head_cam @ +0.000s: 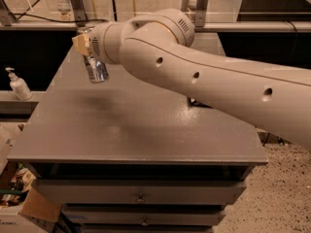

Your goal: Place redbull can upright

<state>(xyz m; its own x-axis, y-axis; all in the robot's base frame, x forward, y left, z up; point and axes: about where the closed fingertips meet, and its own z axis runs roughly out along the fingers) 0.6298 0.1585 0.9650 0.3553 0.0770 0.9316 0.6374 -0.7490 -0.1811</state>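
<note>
Tool point(87, 46): at the end of the arm point(204, 76), over the far-left part of the desk point(121, 130); closed on the top of the redbull can point(96, 70).
Redbull can: hangs below the tool, near upright, slightly tilted, clear of the desk.
Dark flat item point(196, 102): on the desk, mostly hidden by the arm.
Pump bottle point(19, 85): left of the desk, lower down.

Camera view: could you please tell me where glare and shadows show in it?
In the camera view, the can, held by the gripper over the table's far left, glints brightly; a soft shadow lies on the table beneath it, and the arm casts a broader, dimmer one across the middle.
</note>
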